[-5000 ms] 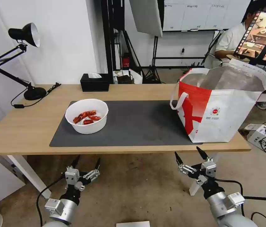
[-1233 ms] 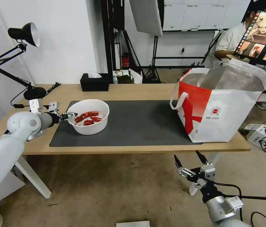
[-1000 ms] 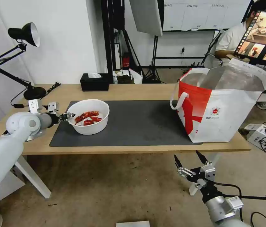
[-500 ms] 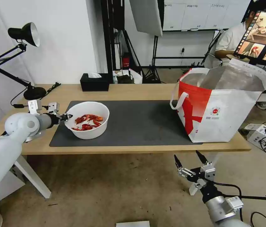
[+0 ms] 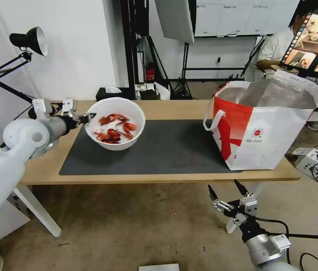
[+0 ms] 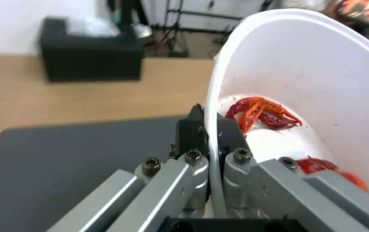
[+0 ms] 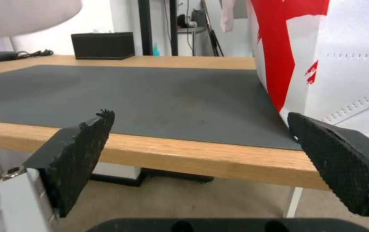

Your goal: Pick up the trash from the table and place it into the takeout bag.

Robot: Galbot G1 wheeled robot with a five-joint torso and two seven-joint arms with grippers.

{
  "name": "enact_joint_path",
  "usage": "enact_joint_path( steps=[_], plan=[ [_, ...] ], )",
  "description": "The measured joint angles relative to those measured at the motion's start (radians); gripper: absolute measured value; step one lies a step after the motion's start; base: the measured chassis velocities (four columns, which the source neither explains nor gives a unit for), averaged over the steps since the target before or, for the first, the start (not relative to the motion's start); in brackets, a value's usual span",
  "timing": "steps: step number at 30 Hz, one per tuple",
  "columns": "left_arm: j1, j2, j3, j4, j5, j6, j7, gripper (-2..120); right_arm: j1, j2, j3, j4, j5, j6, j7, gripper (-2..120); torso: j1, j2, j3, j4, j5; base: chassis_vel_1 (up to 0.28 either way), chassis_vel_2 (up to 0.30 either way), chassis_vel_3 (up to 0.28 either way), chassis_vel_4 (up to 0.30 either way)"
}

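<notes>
Above the table [image 5: 166, 109], left gripper [image 5: 87, 118] pinches the bowl [image 5: 115, 128] rim — crayfish shells [image 5: 113, 130] inside, tilted — right gripper [image 5: 228, 188] spread, empty.

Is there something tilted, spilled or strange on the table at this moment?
The white bowl is tilted. The left gripper pinches it by one side of the rim and holds it above the dark mat, so the crayfish shells have slid toward the lower side. Nothing has spilled onto the mat.

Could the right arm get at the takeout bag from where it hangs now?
Probably yes. The right gripper hangs open below the table edge, almost under the takeout bag. It would have to rise around the edge first; nothing else blocks it.
</notes>
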Motion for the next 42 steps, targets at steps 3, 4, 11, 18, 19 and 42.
enact_joint_path(
  steps=[3, 4, 11, 18, 19, 42],
  plan=[
    [-0.048, -0.029, 0.04, -0.01, 0.006, -0.018, 0.001, 0, 0.0, 0.0, 0.0, 0.0, 0.0, 0.0, 0.0, 100, 0.0, 0.0, 0.0, -0.0001, 0.0001, 0.0, 0.0, 0.0, 0.0],
    [-0.076, -0.053, 0.062, -0.013, 0.006, -0.034, 0.0, 0, 0.0, 0.0, 0.0, 0.0, 0.0, 0.0, 0.0, 100, 0.0, 0.0, 0.0, 0.0, 0.0002, 0.0, 0.0, 0.0, 0.0],
    [-0.173, -0.116, 0.132, 0.001, 0.0, -0.073, -0.025, 0, 0.0, 0.0, 0.0, 0.0, 0.0, 0.0, 0.0, 100, 0.0, 0.0, 0.0, 0.0, 0.0001, 0.0, 0.0, 0.0, 0.0],
    [-0.315, -0.215, 0.231, 0.072, -0.017, -0.076, -0.041, 0, 0.0, 0.0, 0.0, 0.0, 0.0, 0.0, 0.0, 100, 0.0, 0.0, 0.0, 0.0, 0.0001, 0.0, 0.0, 0.0, 0.0],
    [-0.34, -0.234, 0.247, 0.086, -0.021, -0.076, -0.045, 0, 0.0, 0.0, 0.0, 0.0, 0.0, 0.0, 0.0, 100, 0.0, 0.0, 0.0, -0.0002, 0.0001, 0.0, 0.0, 0.0, 0.0],
    [-0.573, -0.584, 0.4, 0.264, -0.023, -0.139, -0.196, 0, 0.0, 0.0, 0.0, 0.0, 0.0, 0.0, 0.0, 100, 0.0, 0.0, 0.0, 0.0001, 0.0002, 0.0, 0.0, 0.0, 0.0]
  ],
)
